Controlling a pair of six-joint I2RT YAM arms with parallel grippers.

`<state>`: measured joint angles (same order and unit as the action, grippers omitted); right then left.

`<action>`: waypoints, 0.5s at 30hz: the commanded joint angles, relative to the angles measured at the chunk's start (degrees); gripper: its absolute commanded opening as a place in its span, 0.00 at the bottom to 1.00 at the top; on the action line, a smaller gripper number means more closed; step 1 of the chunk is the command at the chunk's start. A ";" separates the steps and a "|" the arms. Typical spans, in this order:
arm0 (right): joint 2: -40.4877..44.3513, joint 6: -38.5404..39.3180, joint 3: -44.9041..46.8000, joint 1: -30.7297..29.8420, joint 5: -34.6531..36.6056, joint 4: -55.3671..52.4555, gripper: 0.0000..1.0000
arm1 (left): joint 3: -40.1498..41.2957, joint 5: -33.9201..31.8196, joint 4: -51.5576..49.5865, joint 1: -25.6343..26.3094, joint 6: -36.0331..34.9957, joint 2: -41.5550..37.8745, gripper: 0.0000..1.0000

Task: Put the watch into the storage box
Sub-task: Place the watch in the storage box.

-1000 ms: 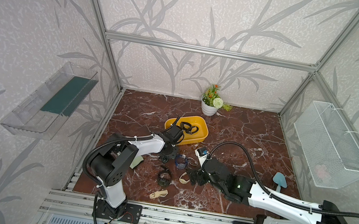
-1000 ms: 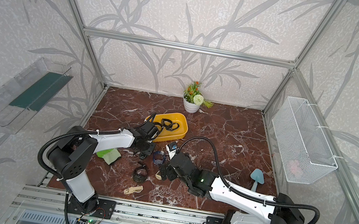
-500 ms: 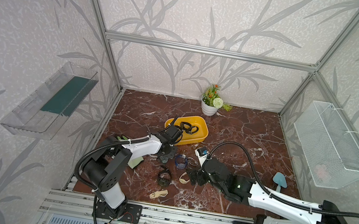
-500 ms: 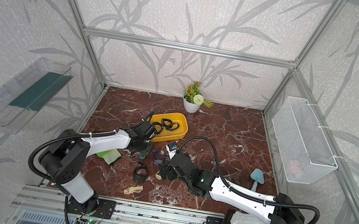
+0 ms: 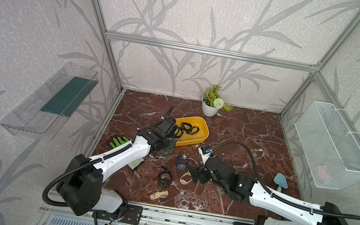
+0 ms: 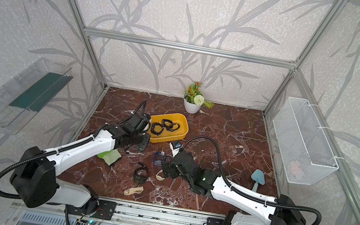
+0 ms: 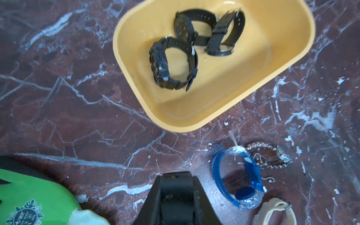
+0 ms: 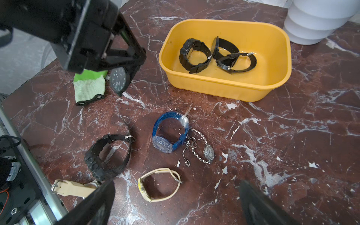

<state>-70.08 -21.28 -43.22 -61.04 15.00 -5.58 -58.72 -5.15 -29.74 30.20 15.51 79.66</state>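
Your left arm (image 5: pixel 116 159) and right arm (image 5: pixel 282 202): white link shells, black joint housings, black corrugated conduit (image 5: pixel 235 143) looping off each, green LED (image 5: pixel 240 185) lit on right forearm.

Left end effector (image 8: pixel 122 80) closed, right one (image 8: pixel 176 203) agape.

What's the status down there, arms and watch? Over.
Left gripper shut on black round-dial watch, low beside shallow yellow plastic tub. Right gripper open over cream-strap watch. Three black watches in tub.

A robot lab cell: aluminium frame (image 5: pixel 209 51), leaf-patterned wall panels (image 5: pixel 215 12), marble-look tabletop (image 5: pixel 244 134), mounting rail (image 5: pixel 181 217) in front.
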 commanded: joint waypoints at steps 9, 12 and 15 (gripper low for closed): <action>4.16 -1.04 1.46 1.64 0.54 -1.10 0.99 | -22.15 2.75 2.11 -0.47 -6.18 18.86 0.23; 4.17 -1.06 1.00 1.96 0.75 -1.57 0.99 | -26.75 4.59 2.72 -0.55 -6.41 24.78 0.23; 3.84 -1.82 0.34 4.01 0.45 -2.79 0.99 | -30.67 4.37 3.37 -0.52 -7.19 29.99 0.23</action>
<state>-66.87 -21.87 -42.46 -58.85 14.90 -6.39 -86.24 -1.69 -26.70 29.87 10.17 106.74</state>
